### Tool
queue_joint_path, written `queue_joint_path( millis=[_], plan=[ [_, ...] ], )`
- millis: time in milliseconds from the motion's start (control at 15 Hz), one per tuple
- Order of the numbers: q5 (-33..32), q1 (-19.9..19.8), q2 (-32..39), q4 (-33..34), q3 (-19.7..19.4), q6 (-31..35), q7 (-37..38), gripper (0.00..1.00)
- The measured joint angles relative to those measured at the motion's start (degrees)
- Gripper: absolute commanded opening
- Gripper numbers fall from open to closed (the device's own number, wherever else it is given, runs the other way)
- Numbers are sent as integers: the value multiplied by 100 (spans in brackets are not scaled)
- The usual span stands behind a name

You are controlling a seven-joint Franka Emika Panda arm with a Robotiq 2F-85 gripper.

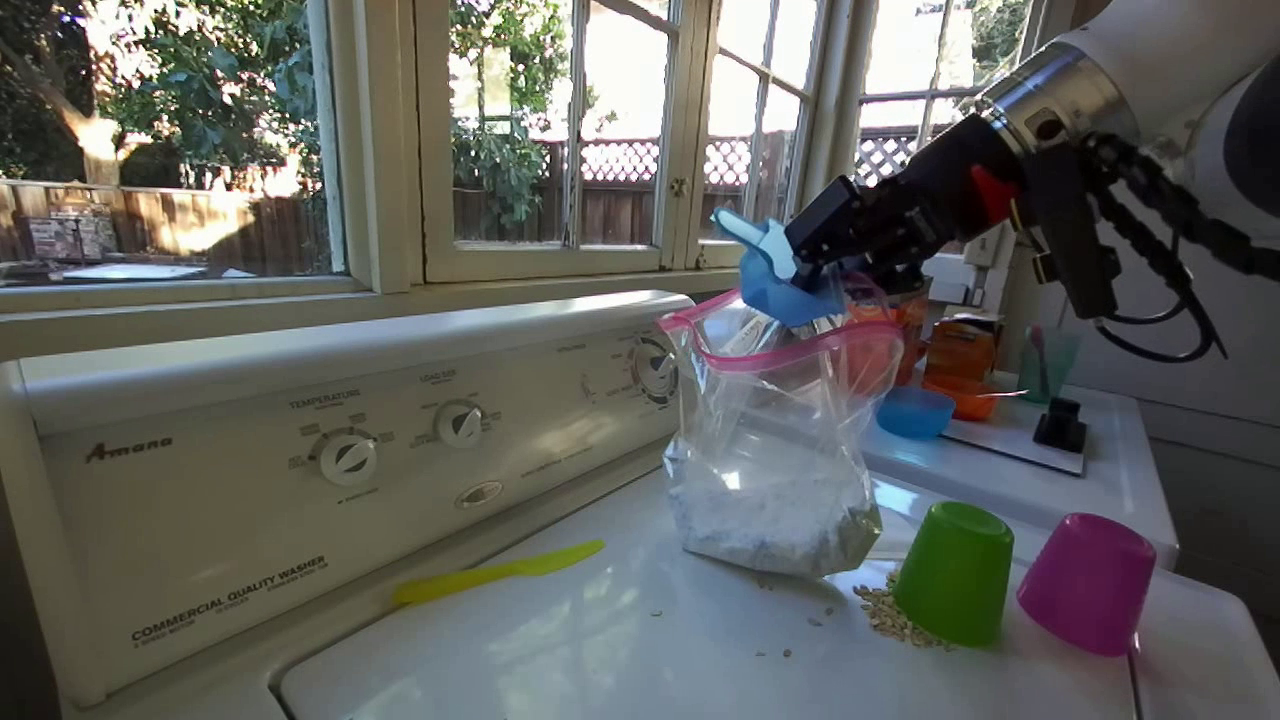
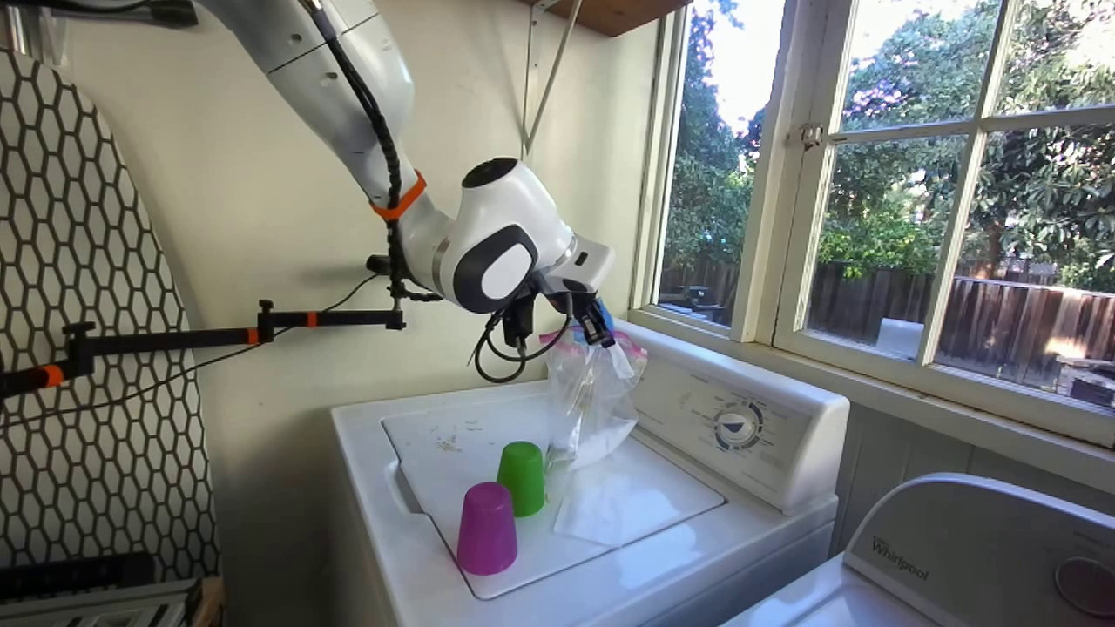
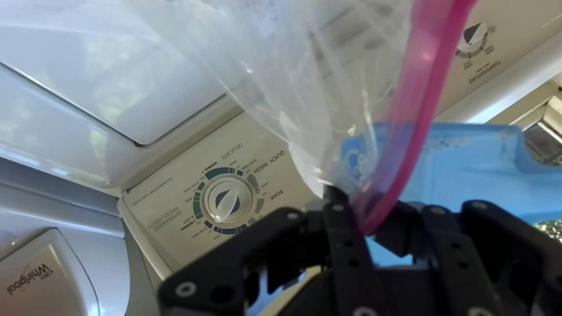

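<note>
Gripper (image 3: 372, 221) is pinching the clear bag (image 3: 303, 83) by its pink rim (image 3: 432, 87), likely supporting it upright; the blue scoop (image 3: 465, 164) is up at the bag's mouth.

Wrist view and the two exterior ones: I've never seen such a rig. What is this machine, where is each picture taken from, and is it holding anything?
It is a single white robot arm ending in a black gripper. Two pictures come from cameras standing apart from the robot; the third comes from a camera on its wrist, so the gripper looms large there. The work surface is a washing machine. On it are an upturned green cup and pink cup, scattered flakes and a yellow knife. The gripper appears shut on the edge of a clear bag with white powder inside. A blue scoop is at the bag's mouth; whether it is gripped too, I cannot tell.
</note>
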Motion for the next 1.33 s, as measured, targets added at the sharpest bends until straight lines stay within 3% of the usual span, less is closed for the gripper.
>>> queue_joint_path(
  millis=[267, 533, 667, 867, 1333],
  plan=[
    [590, -651, 116, 147, 672, -177, -155, 2],
    [1502, -1656, 288, 491, 1805, -710, -374, 2],
    [2044, -2084, 400, 686, 2176, -1073, -624, 2],
    [2187, -2324, 532, 755, 2030, -1400, -670, 2],
    [1808, -2084, 935, 757, 1065, -2166, -249, 2]
  ],
)
